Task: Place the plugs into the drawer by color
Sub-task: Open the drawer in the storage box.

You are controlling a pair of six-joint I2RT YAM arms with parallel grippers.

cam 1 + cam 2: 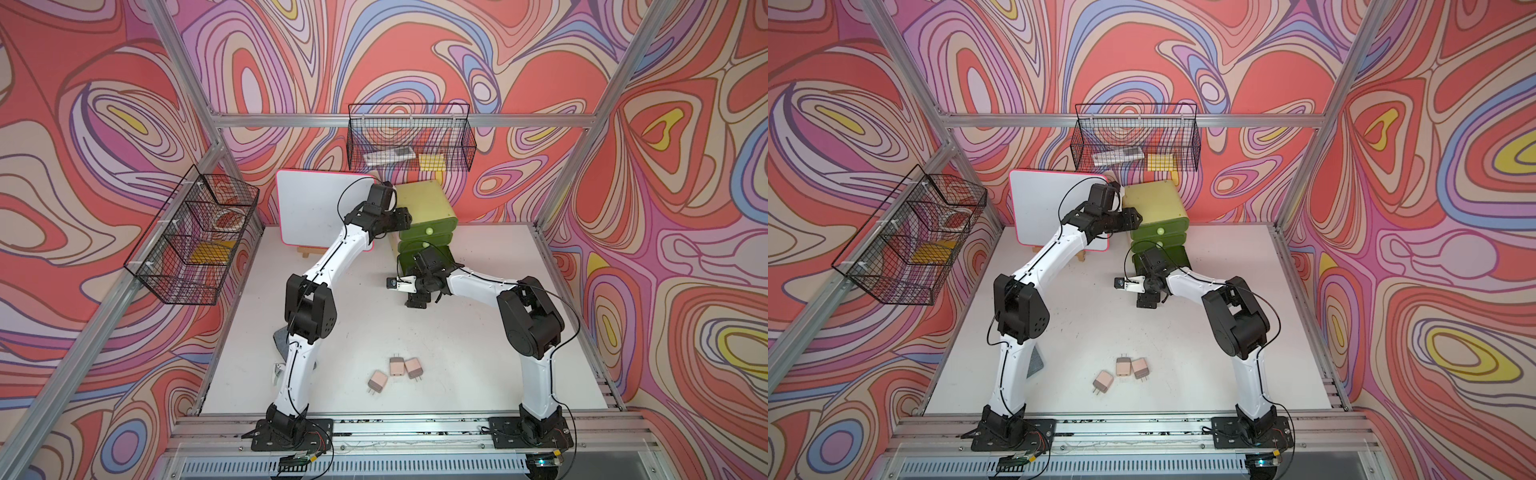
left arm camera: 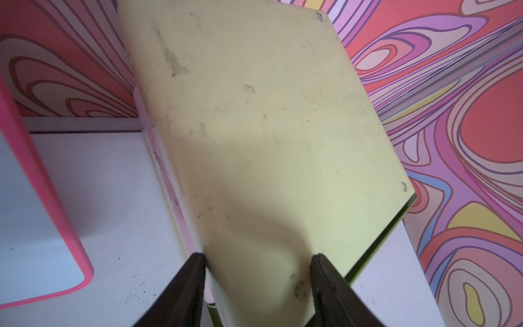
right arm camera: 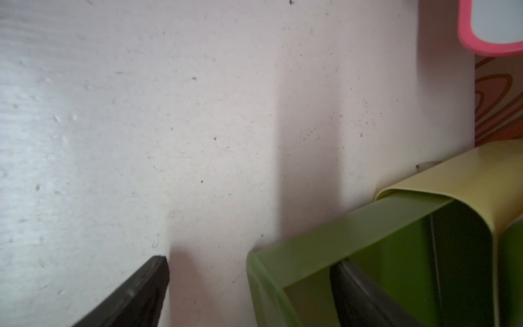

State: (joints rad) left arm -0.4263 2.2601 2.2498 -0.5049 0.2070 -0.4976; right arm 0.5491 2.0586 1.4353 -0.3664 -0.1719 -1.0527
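While both top views take in the whole white tabletop (image 1: 478, 353), only the wrist cameras show the fingertips up close. In the left wrist view the left gripper (image 2: 257, 257) has its two black jaws part open over a corner of the top of the small, rounded, pale yellow-green plastic chest (image 2: 268, 127). The chest stands at the back of the table, just beside a white board with a pink rim (image 1: 320, 208).

In the right wrist view the right gripper (image 3: 250, 262) is spread wide and holds nothing. One finger is inside the pulled-out olive-green bottom drawer (image 3: 311, 240) and the other is over bare table. The drawer wall runs between them, and neither finger touches it.

Only the top views show the three pale pink rounded-square plugs (image 1: 397, 367). They lie close together near the front of the table, well apart from the chest. Those views also show two light green ball knobs (image 1: 429, 230) on the upper drawer fronts and two black wire baskets (image 1: 457, 145) on the walls.
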